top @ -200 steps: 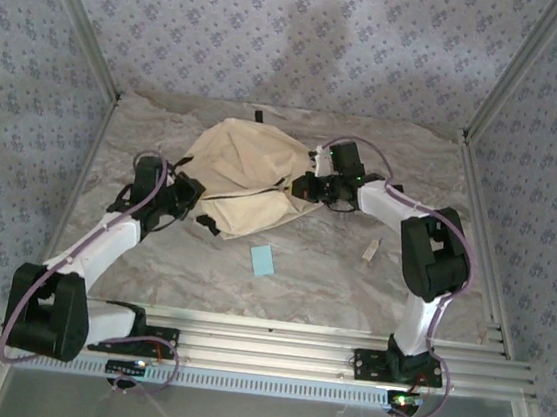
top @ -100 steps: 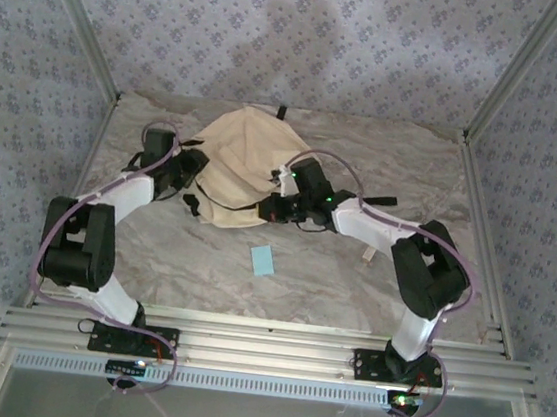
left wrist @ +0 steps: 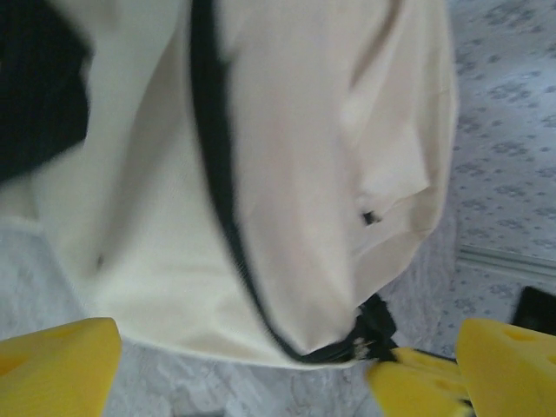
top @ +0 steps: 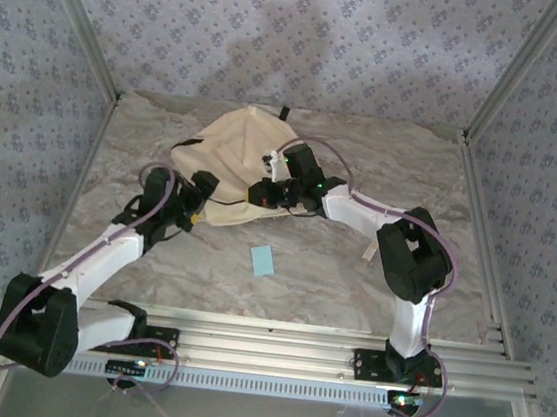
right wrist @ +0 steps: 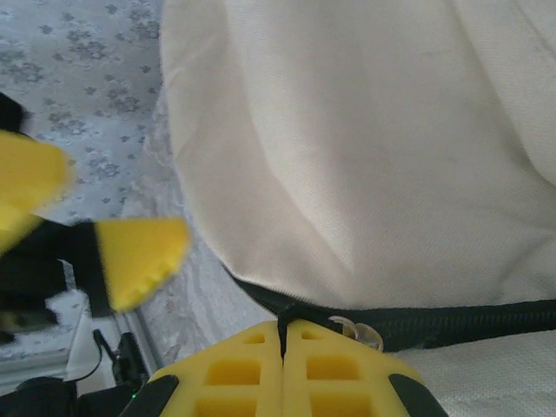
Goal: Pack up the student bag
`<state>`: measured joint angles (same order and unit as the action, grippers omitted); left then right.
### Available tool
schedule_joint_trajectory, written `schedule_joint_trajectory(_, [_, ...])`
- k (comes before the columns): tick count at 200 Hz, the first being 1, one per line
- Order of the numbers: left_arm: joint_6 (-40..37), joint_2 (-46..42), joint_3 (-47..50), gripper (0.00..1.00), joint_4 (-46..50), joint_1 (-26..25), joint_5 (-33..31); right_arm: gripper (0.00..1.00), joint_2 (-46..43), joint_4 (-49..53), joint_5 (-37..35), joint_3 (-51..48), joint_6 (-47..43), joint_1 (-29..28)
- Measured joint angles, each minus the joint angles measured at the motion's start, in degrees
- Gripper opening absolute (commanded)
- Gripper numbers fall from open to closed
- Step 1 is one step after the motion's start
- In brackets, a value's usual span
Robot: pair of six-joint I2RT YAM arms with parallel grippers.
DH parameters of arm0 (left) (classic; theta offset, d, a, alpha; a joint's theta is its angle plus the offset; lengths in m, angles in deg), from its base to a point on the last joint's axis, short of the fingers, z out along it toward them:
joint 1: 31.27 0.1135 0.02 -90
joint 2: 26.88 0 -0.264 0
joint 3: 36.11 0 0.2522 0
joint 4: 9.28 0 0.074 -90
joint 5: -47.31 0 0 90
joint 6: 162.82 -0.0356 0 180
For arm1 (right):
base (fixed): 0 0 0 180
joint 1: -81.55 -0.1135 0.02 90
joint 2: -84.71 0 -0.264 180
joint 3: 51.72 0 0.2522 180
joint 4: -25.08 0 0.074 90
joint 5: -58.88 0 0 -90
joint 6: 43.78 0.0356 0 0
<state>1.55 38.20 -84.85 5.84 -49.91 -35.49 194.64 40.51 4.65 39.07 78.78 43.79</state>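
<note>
The student bag [top: 236,153] lies on the table [top: 370,289] at the far middle. Its near zipper edge runs left to right between the 2 arms. My left claw [top: 196,204] stands wide open and holds nothing, just short of the bag's left end. The bag lies directly ahead of it, with the zipper edge across the gap. My right claw [right wrist: 282,347] is closed on the black zipper band [right wrist: 434,321], beside a metal ring [right wrist: 356,332]. I judge that the left arm needs only a short forward reach. The bag's mouth and interior are hidden, and the left wrist view is blurred.
</note>
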Motion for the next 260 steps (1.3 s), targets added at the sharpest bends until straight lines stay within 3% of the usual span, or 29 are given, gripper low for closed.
schedule_joint_trajectory(25, [4.3,2.0,-0.2,0.91,-2.0,-3.5,-3.6,0.0,0.0,-1.3,2.1,0.1,0.7,-0.1])
schedule_joint_trajectory(59, [8.2,9.7,-1.4,0.66,-8.0,-4.4,-6.3,0.0,-0.1,-2.3,3.1,-0.5,1.0,-0.3])
schedule_joint_trajectory(67, [8.5,11.4,-1.9,0.54,-8.8,-4.4,-6.9,0.0,-0.3,-2.5,3.1,-1.0,1.1,-0.2])
schedule_joint_trajectory(93, [8.2,14.9,-3.7,0.0,-9.8,-4.4,-8.7,0.0,-1.0,-2.9,3.6,-3.0,1.1,0.4])
schedule_joint_trajectory(146, [5.8,14.4,-4.0,0.0,-9.7,-4.1,-8.9,0.0,-1.4,-1.4,1.5,-4.3,-0.3,4.9])
schedule_joint_trajectory(181, [4.0,7.3,-2.9,0.0,-6.0,-1.5,-5.0,0.0,2.2,0.9,-1.5,-0.9,-3.8,9.4])
schedule_joint_trajectory(198, [3.5,3.7,-1.3,0.0,-4.9,-0.1,-2.5,0.0,4.9,1.2,1.9,0.6,-4.6,12.0])
schedule_joint_trajectory(248, [2.4,1.3,-0.1,0.0,-2.4,1.0,-0.3,0.0,6.0,2.8,5.4,1.2,-6.5,12.1])
schedule_joint_trajectory(254, [2.2,1.6,-0.1,0.1,-2.5,1.0,0.0,0.0,5.9,3.0,5.4,1.2,-6.7,12.1])
schedule_joint_trajectory(260, [2.1,2.0,-0.1,0.3,-2.6,1.0,0.4,0.0,5.8,3.3,5.3,1.2,-6.9,12.2])
